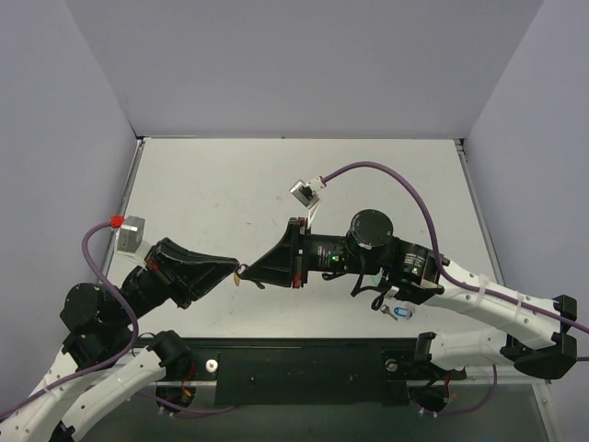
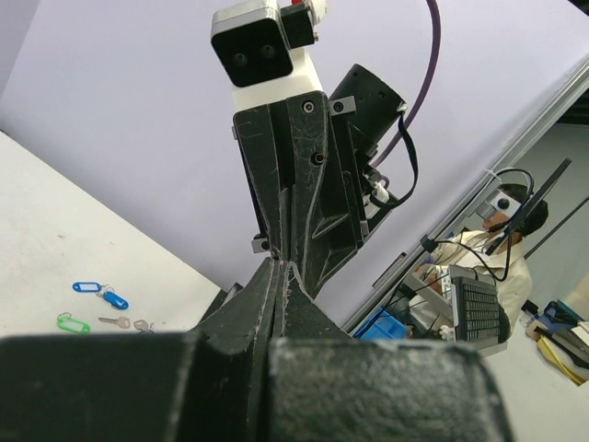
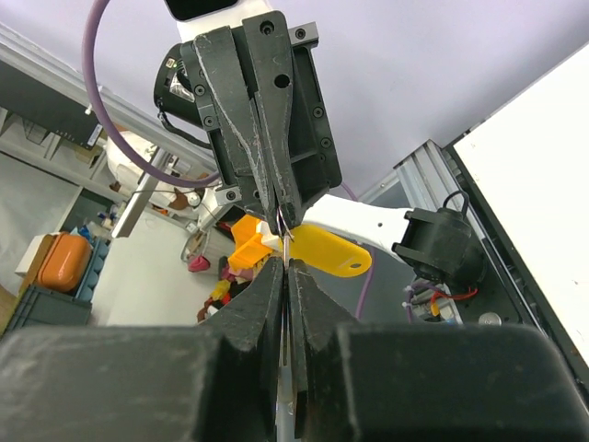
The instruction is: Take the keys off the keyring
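A yellow key (image 3: 333, 257) tag hung mid-frame in the right wrist view, pointing right, loose on the keyring. The thin wire keyring (image 3: 284, 224) sat at the left gripper (image 3: 279, 210) tips. Two blue key tags, a green key (image 2: 74, 323) tag and loose silver keys lay flat at lower left of the left wrist view.

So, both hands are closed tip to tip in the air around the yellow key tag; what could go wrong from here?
The keyring is thin and sits at the very tips of the left hand; a pull could slip it out and drop it on the table.
The right hand, shut at the keyring, almost touches the left, so a crooked pull may knock them together.
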Robot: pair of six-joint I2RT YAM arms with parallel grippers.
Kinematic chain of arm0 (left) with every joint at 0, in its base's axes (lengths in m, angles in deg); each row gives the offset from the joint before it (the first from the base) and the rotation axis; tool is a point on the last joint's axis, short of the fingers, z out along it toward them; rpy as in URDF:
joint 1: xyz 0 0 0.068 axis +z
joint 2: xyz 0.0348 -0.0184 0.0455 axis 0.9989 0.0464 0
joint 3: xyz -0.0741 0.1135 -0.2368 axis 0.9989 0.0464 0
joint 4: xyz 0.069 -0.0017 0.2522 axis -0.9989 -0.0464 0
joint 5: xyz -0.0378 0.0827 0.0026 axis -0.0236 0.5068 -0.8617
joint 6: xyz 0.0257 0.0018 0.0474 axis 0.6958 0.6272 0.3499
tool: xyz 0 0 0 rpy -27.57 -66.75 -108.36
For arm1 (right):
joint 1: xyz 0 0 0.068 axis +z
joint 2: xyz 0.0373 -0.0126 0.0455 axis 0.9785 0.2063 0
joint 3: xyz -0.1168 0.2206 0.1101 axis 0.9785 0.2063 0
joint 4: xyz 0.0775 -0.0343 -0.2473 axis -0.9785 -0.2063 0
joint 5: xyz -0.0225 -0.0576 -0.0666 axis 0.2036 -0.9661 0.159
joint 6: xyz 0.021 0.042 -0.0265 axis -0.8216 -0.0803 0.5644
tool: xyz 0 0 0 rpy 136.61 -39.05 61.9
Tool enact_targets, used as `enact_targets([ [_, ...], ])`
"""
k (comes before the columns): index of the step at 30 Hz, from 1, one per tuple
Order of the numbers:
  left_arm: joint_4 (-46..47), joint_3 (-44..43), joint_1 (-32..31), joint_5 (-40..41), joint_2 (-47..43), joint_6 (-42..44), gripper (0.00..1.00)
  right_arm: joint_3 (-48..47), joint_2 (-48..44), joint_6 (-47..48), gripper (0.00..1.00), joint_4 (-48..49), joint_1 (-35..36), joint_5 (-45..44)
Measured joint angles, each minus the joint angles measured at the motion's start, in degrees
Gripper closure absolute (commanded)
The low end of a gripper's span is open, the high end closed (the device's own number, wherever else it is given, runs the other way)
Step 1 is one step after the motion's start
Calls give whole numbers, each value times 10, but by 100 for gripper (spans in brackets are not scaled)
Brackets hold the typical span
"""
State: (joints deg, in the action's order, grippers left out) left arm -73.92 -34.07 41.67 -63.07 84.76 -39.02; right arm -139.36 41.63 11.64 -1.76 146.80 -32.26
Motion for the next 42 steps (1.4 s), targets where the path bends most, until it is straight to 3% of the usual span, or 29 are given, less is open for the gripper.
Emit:
enact_targets([
  [10,-69,-24,0,-6,4,38,100,-33,10,30,100,-75,1,-12],
  [33,-218,-119,0,-113,112,102,100,-86,8,107,100,-240,8,-25],
  [35,-229,-124,0,-116,118,106,94,-86,8,109,100,-245,8,-26],
  [38,-237,-127,0,-116,120,108,66,-86,8,111,100,-248,8,-28],
  [42,-246,-122,0,-104,116,97,40,-86,7,115,100,-233,8,-33],
])
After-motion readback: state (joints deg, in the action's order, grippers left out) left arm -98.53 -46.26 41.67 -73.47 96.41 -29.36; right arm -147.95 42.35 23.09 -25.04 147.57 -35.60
